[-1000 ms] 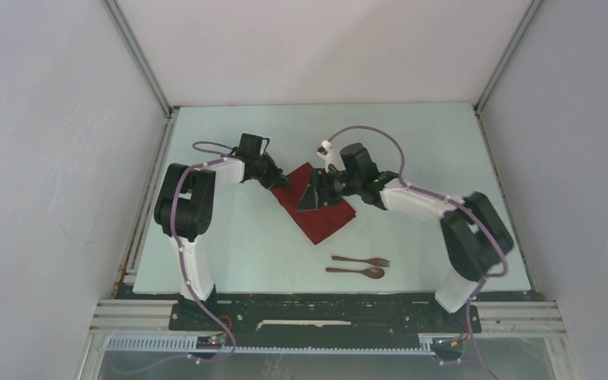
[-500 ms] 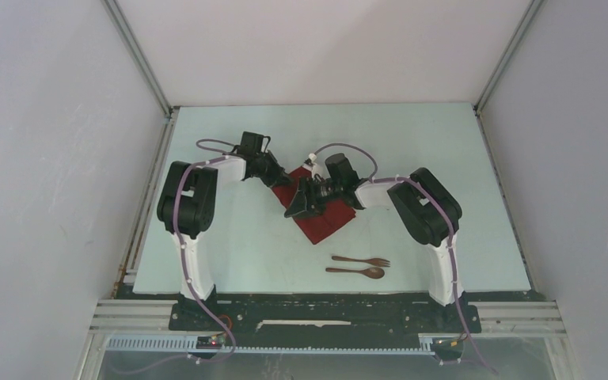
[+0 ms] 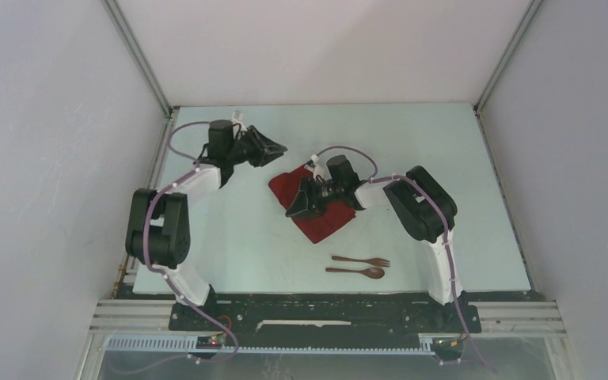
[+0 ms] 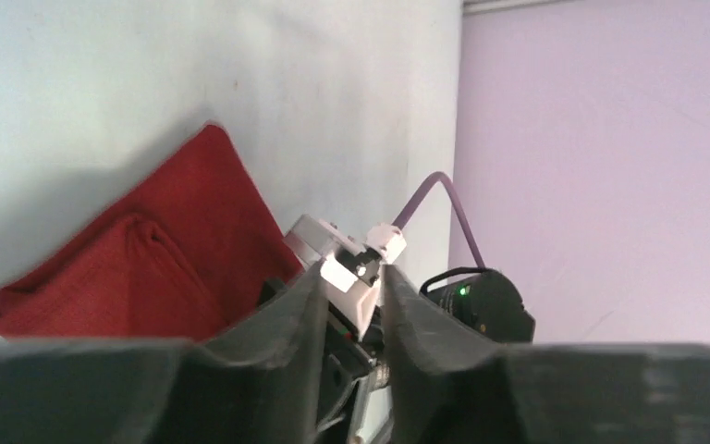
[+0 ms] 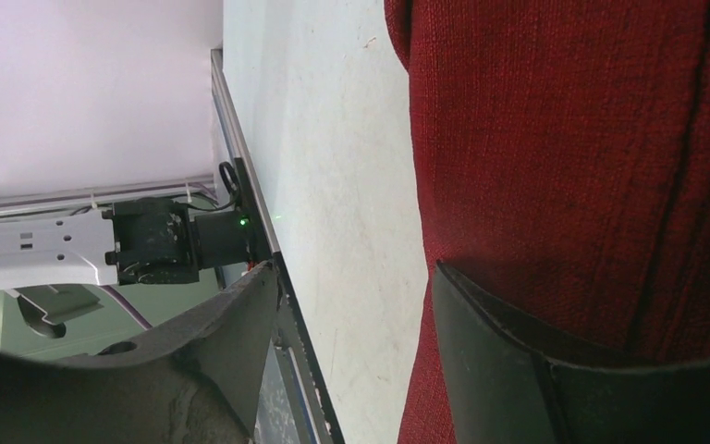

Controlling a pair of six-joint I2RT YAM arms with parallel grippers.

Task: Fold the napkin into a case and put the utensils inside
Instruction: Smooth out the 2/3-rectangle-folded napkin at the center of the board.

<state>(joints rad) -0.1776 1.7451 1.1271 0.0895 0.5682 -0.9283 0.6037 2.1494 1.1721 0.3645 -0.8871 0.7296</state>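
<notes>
The dark red napkin (image 3: 323, 215) lies folded into a strip in the middle of the table, its far end bunched (image 4: 148, 254). My right gripper (image 3: 294, 209) is low at the strip's left edge and open: one finger (image 5: 508, 351) rests on the cloth (image 5: 573, 139), the other (image 5: 231, 324) hangs over bare table. My left gripper (image 3: 275, 148) is lifted off the cloth to the back left, nearly closed, with nothing between its fingers. The utensils lie side by side near the front edge, the fork (image 3: 362, 260) behind the spoon (image 3: 356, 271).
The light table top (image 3: 427, 158) is boxed in by white walls with metal corner posts (image 3: 138, 59). The right arm's elbow (image 3: 423, 202) stands just right of the napkin. The left arm's base (image 5: 162, 242) shows beyond the table edge.
My left gripper let go of the napkin's far corner, opened slightly and swung up to the back left. My right gripper came down to the strip's left edge.
</notes>
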